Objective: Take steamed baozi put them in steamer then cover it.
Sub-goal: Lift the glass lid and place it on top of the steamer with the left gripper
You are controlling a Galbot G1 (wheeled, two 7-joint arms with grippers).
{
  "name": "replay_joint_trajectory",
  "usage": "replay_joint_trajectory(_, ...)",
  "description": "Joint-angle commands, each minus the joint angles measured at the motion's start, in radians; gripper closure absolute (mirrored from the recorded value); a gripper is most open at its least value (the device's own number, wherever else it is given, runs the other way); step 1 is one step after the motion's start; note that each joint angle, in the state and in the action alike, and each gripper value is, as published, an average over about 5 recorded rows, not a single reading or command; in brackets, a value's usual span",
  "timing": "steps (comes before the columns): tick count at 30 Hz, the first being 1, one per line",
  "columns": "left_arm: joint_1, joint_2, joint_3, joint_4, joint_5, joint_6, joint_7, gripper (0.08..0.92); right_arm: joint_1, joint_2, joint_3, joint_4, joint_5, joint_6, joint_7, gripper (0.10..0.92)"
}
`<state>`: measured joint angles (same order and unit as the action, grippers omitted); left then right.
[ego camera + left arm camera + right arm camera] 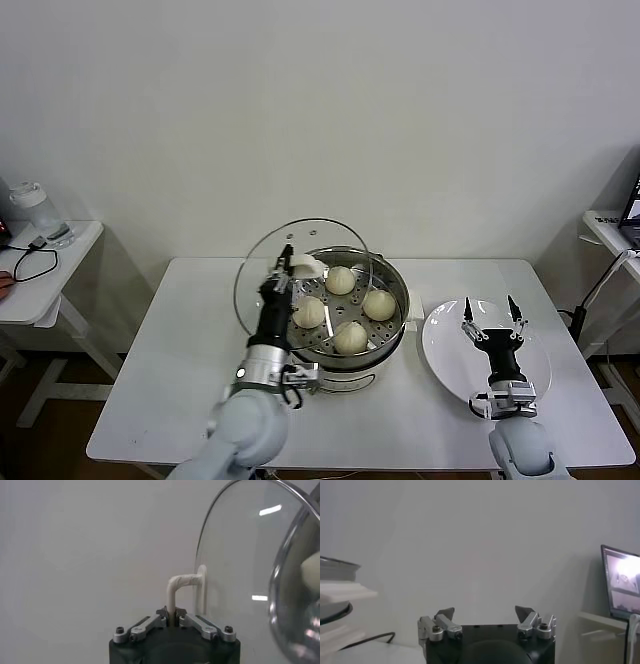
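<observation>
Left gripper (287, 262) is clamping the white handle of the cover (262, 262), holding it tilted above the steamer (392, 292). Four steamed baozi (340, 280) are sitting inside. Right gripper (490, 314) is hovering spread wide over the plate (440, 345).

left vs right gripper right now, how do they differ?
The left gripper is shut on the cover's handle, holding the cover tilted on edge beside the steamer. The right gripper is open and empty, above the white plate. Both point roughly horizontally.
</observation>
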<state>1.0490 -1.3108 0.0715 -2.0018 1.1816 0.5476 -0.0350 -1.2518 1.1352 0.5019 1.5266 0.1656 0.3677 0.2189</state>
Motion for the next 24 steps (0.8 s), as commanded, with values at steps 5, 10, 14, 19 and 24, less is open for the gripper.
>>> replay_joint_trajectory(5,-0.137,-0.086,0.16,0.14,0.079,0.168,0.124,0.813,0.04,0.018,-0.003,-0.055,-0.019,-0.007,-0.005,0.203)
replay_joint_trajectory(10,-0.165,-0.072,0.173,0.148,0.129,0.162,0.178,0.813,0.04,0.026,-0.002,-0.066,-0.025,-0.002,-0.008,0.203)
replay_joint_trajectory(14,-0.179,-0.058,0.181,0.136,0.176,0.156,0.248,0.813,0.04,0.027,0.0,-0.074,-0.026,0.001,-0.01,0.203)
replay_joint_trajectory(19,-0.195,-0.044,0.191,0.13,0.21,0.149,0.305,0.813,0.042,0.027,0.002,-0.081,-0.027,0.003,-0.012,0.203)
replay_joint_trajectory(24,-0.206,-0.039,0.207,0.136,0.213,0.151,0.331,0.813,0.048,0.029,0.001,-0.088,-0.029,0.005,-0.013,0.203)
